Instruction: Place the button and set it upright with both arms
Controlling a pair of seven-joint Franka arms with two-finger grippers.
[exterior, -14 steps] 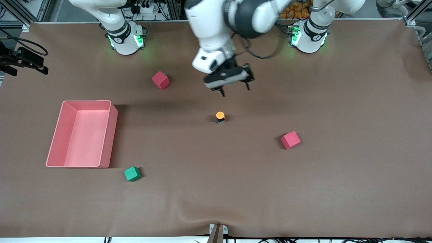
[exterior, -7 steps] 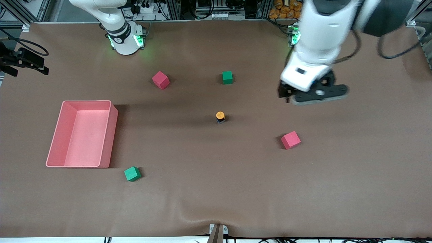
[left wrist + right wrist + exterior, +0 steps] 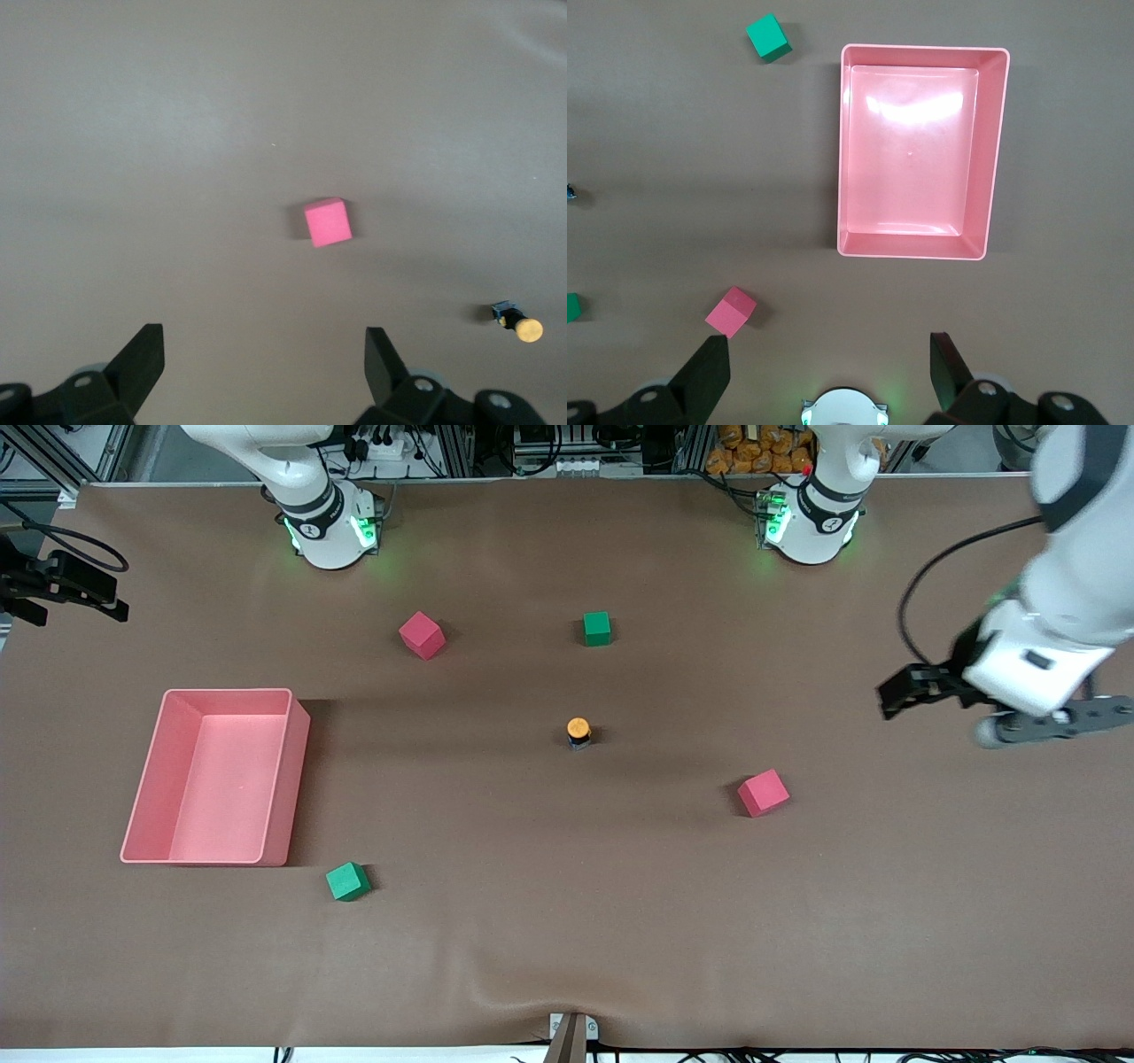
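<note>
The button (image 3: 578, 732) stands upright mid-table, orange cap up on its black body, with nothing touching it. It also shows at the edge of the left wrist view (image 3: 518, 323). My left gripper (image 3: 904, 691) is open and empty, in the air over bare mat toward the left arm's end of the table, well away from the button. Its fingers (image 3: 142, 354) are wide apart in the left wrist view, around nothing. My right gripper (image 3: 828, 363) is open and empty, high over the right arm's end of the table. It is at the left edge of the front view.
A pink tray (image 3: 297, 779) sits toward the right arm's end. One red cube (image 3: 422, 635) and one green cube (image 3: 597, 628) lie near the bases. Another red cube (image 3: 763, 793) and another green cube (image 3: 347, 881) lie nearer the front camera.
The left arm has swung from over the middle of the table, near the button, out to the left arm's end. The green cube near the bases has come into view. The button has not moved.
</note>
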